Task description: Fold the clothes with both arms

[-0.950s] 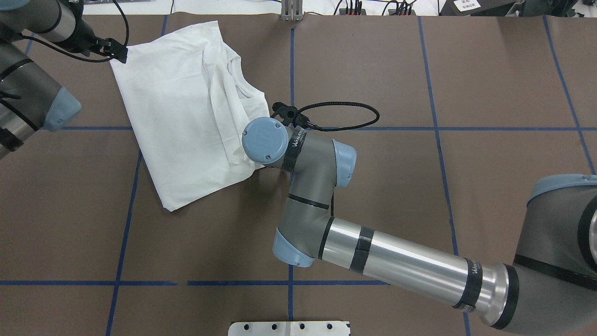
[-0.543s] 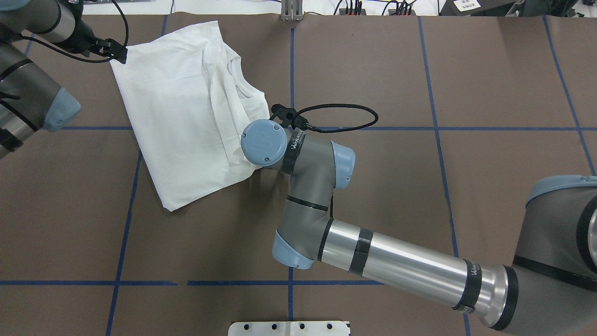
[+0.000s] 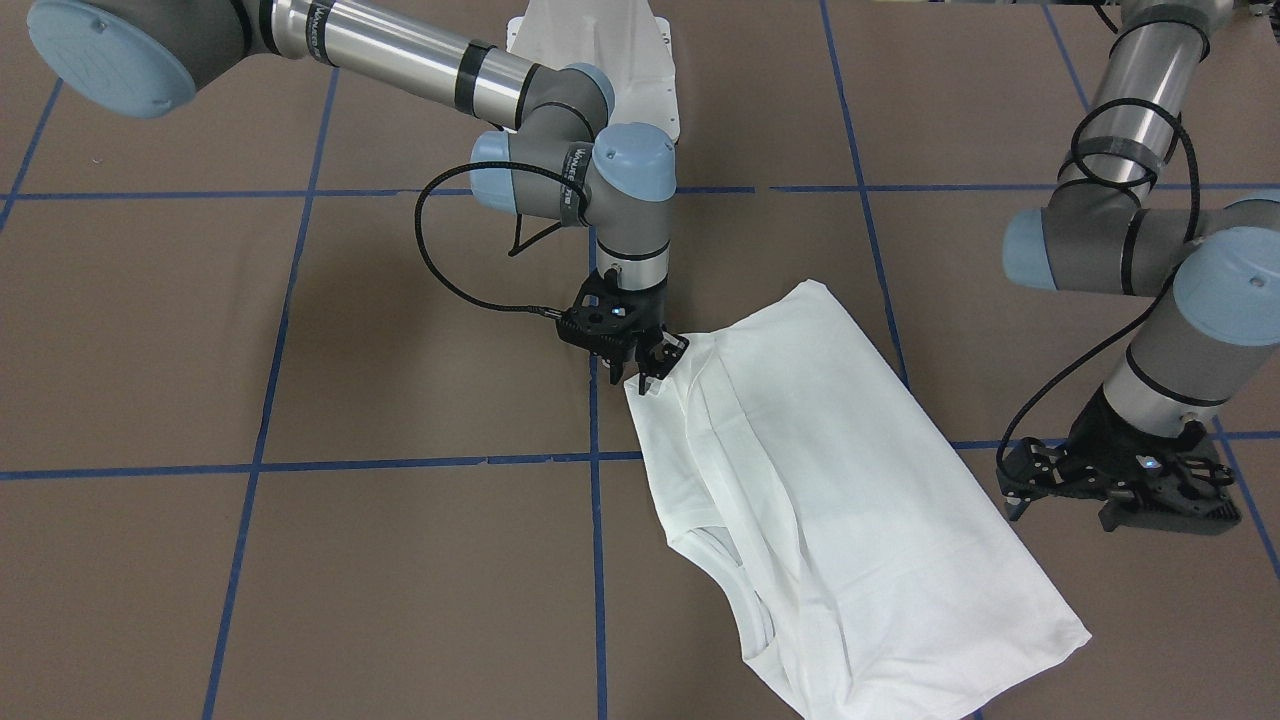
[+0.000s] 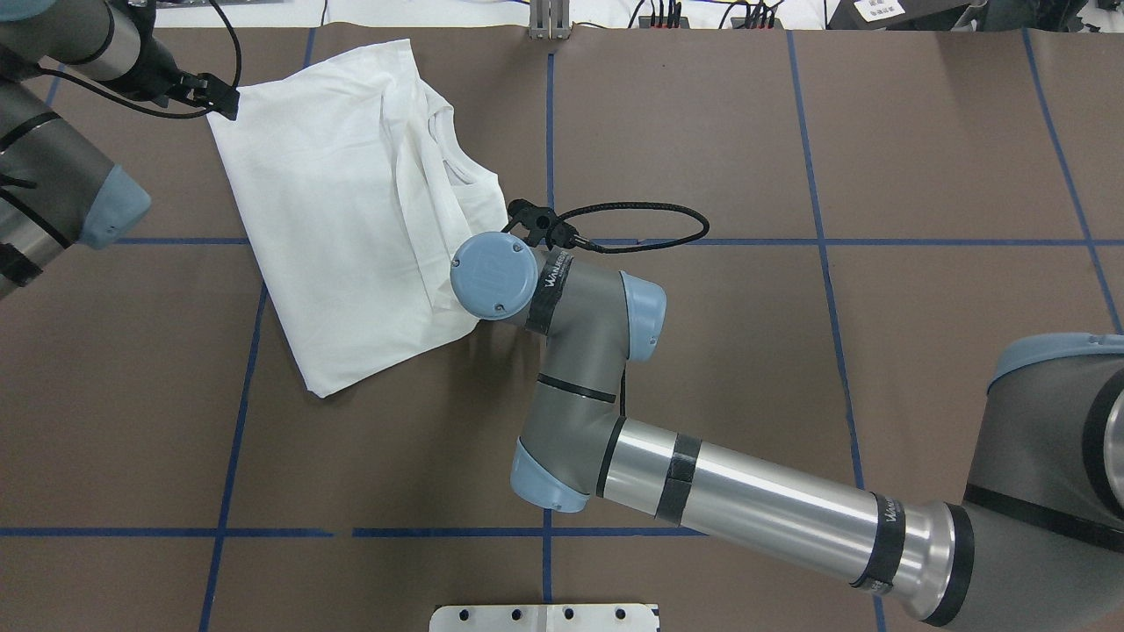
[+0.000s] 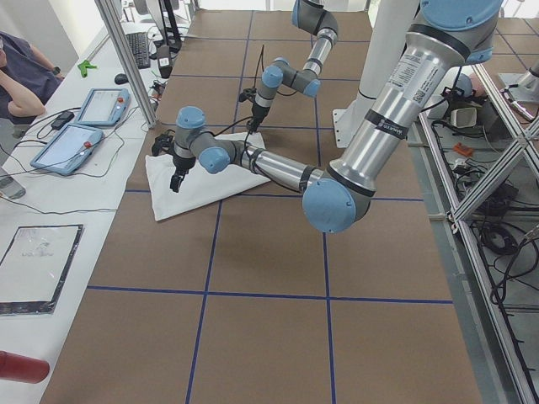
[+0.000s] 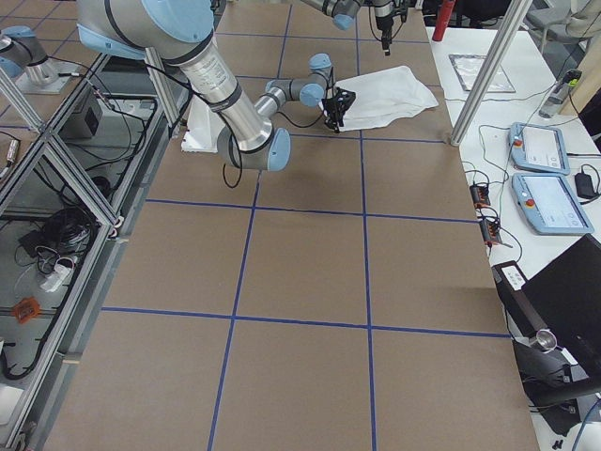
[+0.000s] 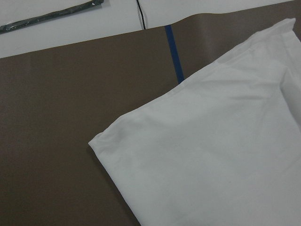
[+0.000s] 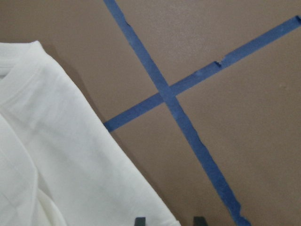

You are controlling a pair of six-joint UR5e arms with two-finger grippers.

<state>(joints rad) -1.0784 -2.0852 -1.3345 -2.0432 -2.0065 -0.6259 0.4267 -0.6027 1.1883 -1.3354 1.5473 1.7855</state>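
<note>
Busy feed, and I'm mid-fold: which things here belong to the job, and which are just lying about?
Job: white shirt; right arm; left arm.

Lying about, all on the side benches: two tablets; keyboard; red cylinder; laptop.

Robotics lab: teach pendants on side bench, aluminium frame posts, blue tape grid on brown table

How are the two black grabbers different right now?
The right gripper stands at one T-shirt corner, astride its edge; the left gripper hangs by a corner on the opposite side. The right's fingertips show apart; the left's are wide apart. Both are black.
</note>
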